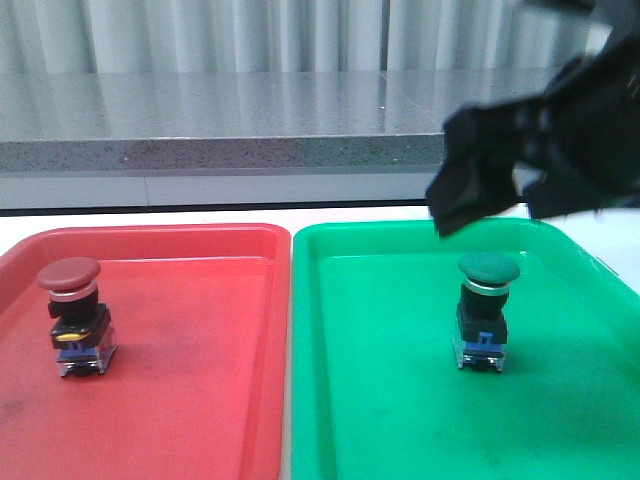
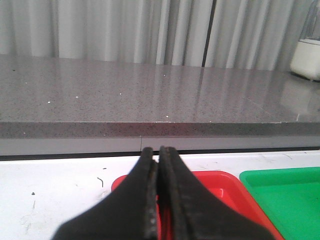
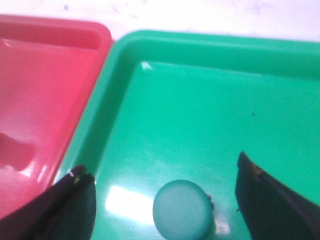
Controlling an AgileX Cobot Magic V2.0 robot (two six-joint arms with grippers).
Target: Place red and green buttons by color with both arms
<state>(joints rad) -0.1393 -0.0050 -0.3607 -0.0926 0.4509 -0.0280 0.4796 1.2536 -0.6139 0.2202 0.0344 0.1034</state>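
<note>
The red button [image 1: 72, 315] stands upright in the red tray [image 1: 200, 400], at its left. The green button [image 1: 485, 310] stands upright in the green tray [image 1: 400, 420]; in the right wrist view its cap [image 3: 182, 209] shows from above. My right gripper [image 1: 480, 195] hangs open and empty just above and behind the green button; in its wrist view the gripper [image 3: 162, 175] has its jaws wide apart on either side of the cap, not touching it. My left gripper [image 2: 159, 155] is shut and empty, above the near left corner of the red tray [image 2: 220, 182]. The left arm is out of the front view.
The two trays lie side by side on a white table [image 1: 150, 220]. A grey stone counter [image 1: 220, 120] with a curtain behind runs along the back. A white object [image 2: 307, 57] stands on the counter at the far right.
</note>
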